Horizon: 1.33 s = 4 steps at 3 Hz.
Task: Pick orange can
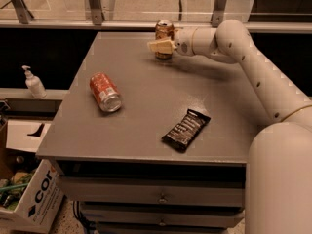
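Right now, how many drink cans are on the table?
2. The orange can stands upright at the far edge of the table, at the gripper; the red can lies on its side on the left. None looks hidden.

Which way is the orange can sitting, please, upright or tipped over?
Upright: the orange can stands on its base near the table's far edge, silver top up, with the gripper right at its front.

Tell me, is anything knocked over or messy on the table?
Yes: the red can lies on its side near the left edge of the table. The orange can stands upright at the far edge, with the gripper right at it. No spill shows.
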### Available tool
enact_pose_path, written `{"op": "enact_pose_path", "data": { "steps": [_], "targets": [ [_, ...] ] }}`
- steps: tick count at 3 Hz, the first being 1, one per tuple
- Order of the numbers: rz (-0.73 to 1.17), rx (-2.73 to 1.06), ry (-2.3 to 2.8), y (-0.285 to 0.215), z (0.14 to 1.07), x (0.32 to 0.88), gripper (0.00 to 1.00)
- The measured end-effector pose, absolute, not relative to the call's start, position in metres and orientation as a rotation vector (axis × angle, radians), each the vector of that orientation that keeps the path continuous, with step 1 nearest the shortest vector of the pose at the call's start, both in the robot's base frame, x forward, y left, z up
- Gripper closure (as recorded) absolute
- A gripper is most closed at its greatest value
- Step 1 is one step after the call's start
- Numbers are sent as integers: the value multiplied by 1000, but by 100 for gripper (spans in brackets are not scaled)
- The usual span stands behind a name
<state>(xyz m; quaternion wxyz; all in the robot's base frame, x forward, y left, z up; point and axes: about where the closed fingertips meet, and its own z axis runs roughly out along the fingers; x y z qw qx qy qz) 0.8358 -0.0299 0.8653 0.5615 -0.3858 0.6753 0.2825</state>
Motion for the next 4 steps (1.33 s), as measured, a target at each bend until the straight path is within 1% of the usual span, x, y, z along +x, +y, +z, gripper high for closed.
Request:
{"op": "enact_pose_path", "data": {
  "steps": [1,2,3,4],
  "targets": [
    [678,-892,1575,-37,886,826,88],
    [694,-901,1546,-50,912,803,100],
    [734,-916,1516,-79,941,758,100],
    [735,-916,1516,-79,941,758,100]
  ]
}}
